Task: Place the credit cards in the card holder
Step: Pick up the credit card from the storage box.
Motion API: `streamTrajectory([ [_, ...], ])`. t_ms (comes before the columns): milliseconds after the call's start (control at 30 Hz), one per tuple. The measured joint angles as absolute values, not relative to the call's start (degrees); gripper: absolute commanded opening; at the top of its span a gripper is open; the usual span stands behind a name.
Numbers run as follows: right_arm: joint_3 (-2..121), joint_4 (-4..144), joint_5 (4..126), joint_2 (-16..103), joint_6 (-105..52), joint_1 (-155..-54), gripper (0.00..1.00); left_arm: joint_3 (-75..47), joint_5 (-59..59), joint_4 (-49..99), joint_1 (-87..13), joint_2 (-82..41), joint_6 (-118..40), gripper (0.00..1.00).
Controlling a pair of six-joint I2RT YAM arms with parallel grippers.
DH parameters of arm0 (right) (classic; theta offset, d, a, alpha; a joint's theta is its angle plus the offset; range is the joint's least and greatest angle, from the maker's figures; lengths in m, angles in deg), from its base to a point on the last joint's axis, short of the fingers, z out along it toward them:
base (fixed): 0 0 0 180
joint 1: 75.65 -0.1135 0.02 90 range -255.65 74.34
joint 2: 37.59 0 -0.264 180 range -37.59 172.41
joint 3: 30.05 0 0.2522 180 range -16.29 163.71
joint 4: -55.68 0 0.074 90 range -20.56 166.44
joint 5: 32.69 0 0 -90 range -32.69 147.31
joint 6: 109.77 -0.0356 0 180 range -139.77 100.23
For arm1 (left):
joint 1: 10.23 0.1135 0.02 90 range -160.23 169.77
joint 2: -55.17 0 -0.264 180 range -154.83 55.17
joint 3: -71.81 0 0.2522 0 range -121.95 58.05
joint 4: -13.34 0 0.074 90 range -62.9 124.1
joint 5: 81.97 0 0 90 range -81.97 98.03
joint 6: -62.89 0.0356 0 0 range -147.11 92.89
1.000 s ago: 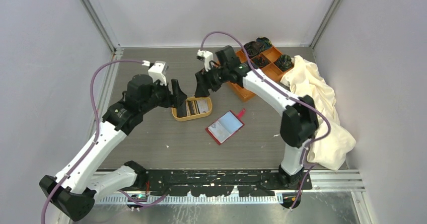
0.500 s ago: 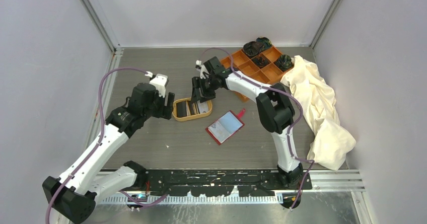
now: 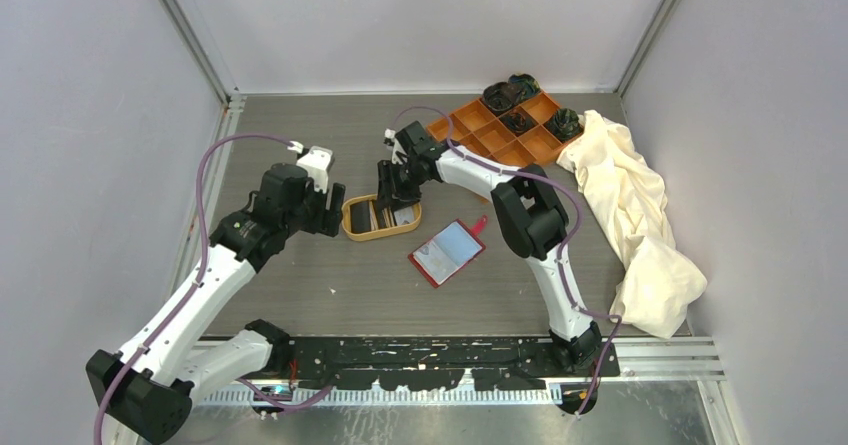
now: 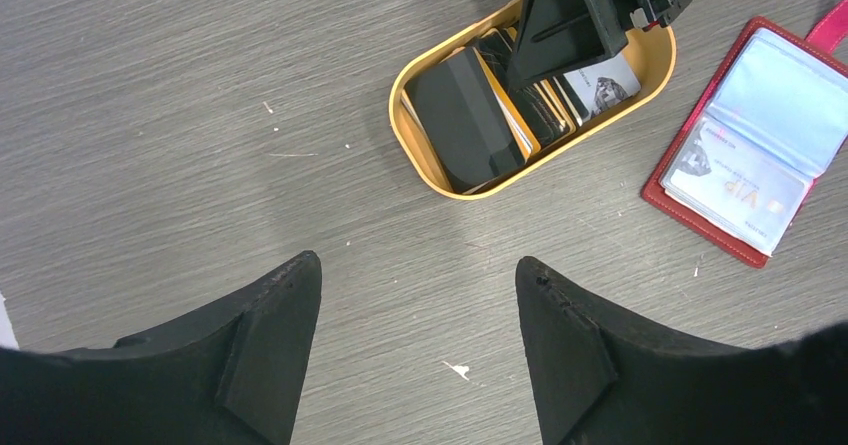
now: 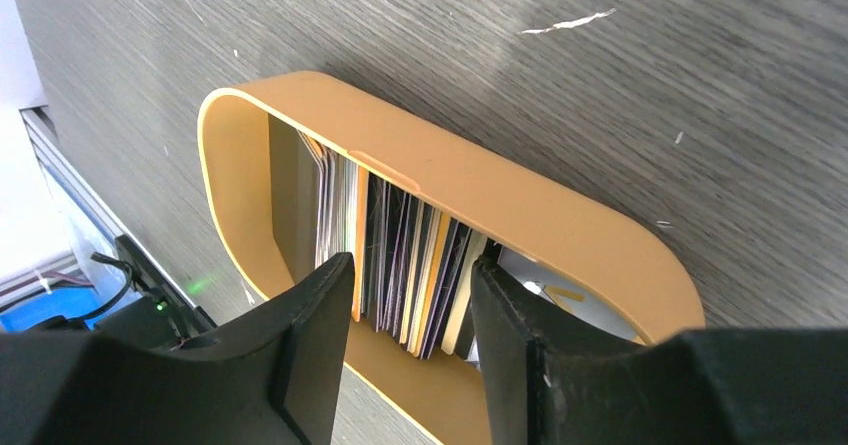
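Straddling cards point(image 5: 400, 255) in tan dish point(image 5: 480, 190): right gripper point(image 5: 410, 290), grip unclear; left gripper point(image 4: 417, 270) splayed.

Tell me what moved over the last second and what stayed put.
The right gripper came down from above the far side of the tan dish into it, jaws narrowing; its fingers now straddle the credit cards, though a firm pinch cannot be told. The left gripper drew back from the dish's left end, open. Dish, open card holder, orange tray and cloth stayed put.
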State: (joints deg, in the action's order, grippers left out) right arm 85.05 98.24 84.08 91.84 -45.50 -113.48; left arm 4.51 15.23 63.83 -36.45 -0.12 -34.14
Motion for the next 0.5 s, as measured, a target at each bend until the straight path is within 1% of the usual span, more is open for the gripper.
streamTrajectory([
  [100, 85.10, 97.80, 85.28, 92.21, -46.05, -113.46, 0.51, 4.51, 14.84, 63.83, -36.36, -0.27, -34.12, 0.71],
  [300, 85.03, 95.48, 89.56, 93.15, -48.43, -113.41, 0.42, 4.51, 14.43, 63.83, -36.34, -0.38, -34.12, 0.70],
  [500, 83.96, 91.02, 95.05, 93.30, -52.34, -113.19, 0.41, 4.51, 14.40, 63.83, -36.34, -0.38, -34.12, 0.70],
])
